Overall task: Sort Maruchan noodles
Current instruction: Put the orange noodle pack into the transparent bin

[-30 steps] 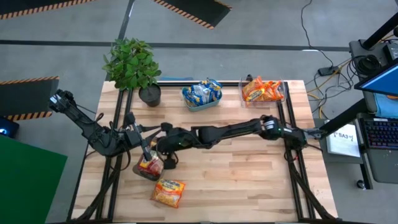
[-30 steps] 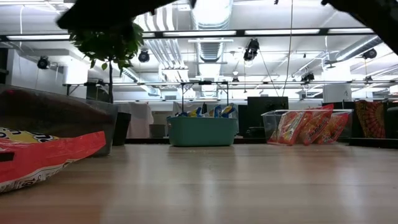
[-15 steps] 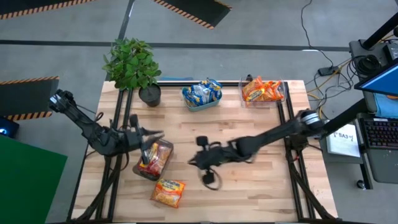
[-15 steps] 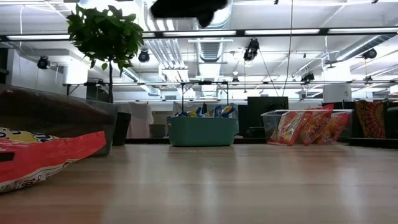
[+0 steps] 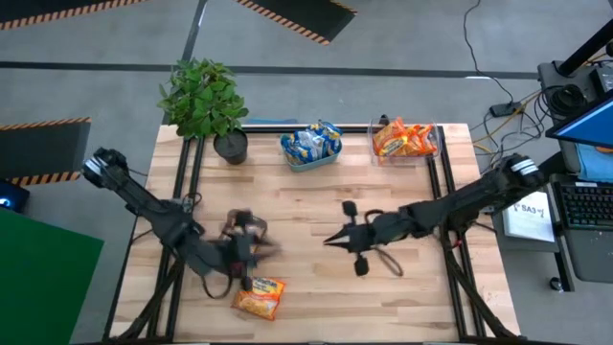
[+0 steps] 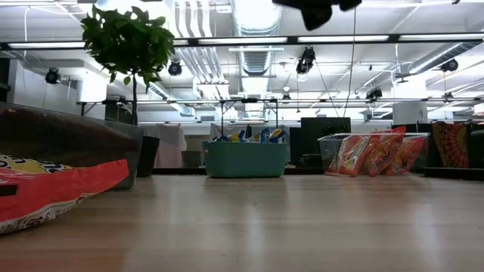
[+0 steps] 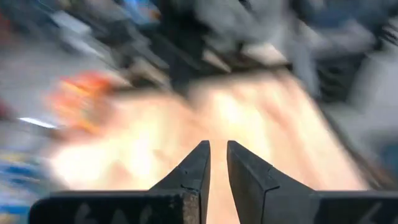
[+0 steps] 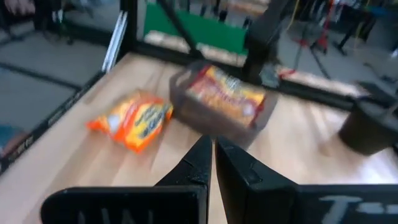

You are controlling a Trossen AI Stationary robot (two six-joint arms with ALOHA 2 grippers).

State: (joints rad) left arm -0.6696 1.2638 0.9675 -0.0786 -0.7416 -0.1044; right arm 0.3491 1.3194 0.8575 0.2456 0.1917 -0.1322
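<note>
Hovering just beside the orange packet (image 5: 260, 296), the left hand (image 5: 251, 251) looks nearly closed and empty; next, probably opening to grasp it.

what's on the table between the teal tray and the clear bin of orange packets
Nothing: bare wood separates the teal tray from the clear bin, seen in both high and low views.

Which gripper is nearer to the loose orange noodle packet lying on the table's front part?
Left. The left gripper hangs just behind the orange packet, nearly over it. The right gripper is near the table's middle, well off to the packet's right.
</note>
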